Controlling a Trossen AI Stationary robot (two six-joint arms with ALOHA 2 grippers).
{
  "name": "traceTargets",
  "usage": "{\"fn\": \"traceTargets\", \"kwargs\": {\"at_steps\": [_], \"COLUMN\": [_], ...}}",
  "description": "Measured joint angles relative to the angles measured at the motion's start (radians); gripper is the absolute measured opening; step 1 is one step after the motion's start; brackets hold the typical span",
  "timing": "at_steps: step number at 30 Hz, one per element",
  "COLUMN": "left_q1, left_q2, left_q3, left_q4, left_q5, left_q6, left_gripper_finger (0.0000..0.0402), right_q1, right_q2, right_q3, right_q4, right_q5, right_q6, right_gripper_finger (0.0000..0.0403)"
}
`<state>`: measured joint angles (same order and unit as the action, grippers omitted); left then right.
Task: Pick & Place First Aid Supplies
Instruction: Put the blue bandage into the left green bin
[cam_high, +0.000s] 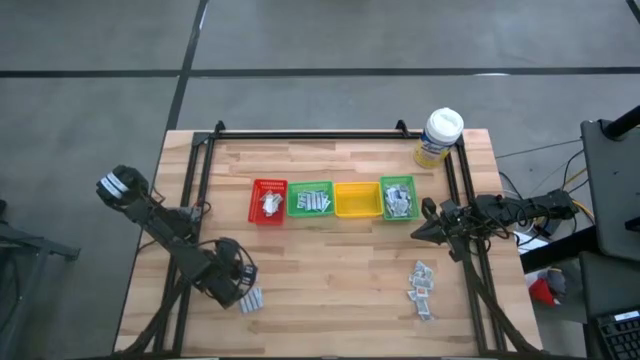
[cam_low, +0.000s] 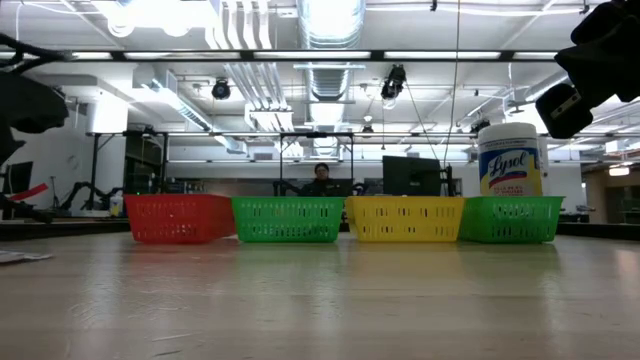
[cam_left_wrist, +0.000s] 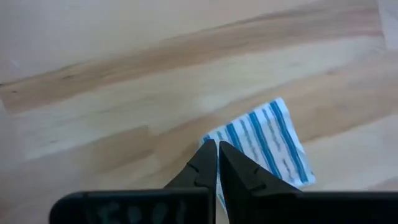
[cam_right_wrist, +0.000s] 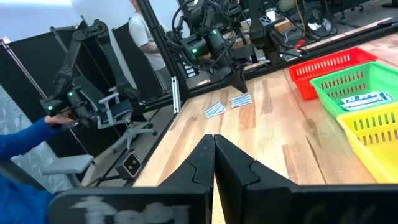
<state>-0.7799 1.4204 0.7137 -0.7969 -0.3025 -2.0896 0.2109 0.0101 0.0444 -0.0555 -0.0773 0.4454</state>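
Blue-striped white sachet lies flat, apparently under left end effector.

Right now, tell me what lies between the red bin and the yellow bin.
A green bin holding white-blue sachets sits between the red bin and yellow bin, in the high view.

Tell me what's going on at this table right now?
A two-arm robot is sorting first aid sachets into a row of bins. The left tool is down at the table's front-left, shut just above a blue-striped white sachet. The right tool waits shut beside the right-hand green bin. More sachets lie loose at front right; the yellow bin looks empty.
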Motion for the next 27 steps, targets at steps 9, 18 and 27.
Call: {"fn": "traceTargets", "kwargs": {"at_steps": [9,18,27], "left_q1": [0.0,0.0,0.0], "left_q2": [-0.001,-0.001,-0.001], "left_q3": [0.019,0.016,-0.016], "left_q4": [0.003,-0.008,0.009], "left_q5": [0.015,0.021,0.021], "left_q6": [0.041,0.054,0.014], "left_gripper_finger": [0.0019,0.009,0.0152], "right_q1": [0.0,0.0,0.0], "right_q2": [0.0,0.0,0.0], "right_q3": [0.0,0.0,0.0], "right_q4": [0.0,0.0,0.0], "right_q5": [0.0,0.0,0.0], "right_q6": [0.0,0.0,0.0], "right_gripper_finger": [0.0008,0.0008,0.0008]}}
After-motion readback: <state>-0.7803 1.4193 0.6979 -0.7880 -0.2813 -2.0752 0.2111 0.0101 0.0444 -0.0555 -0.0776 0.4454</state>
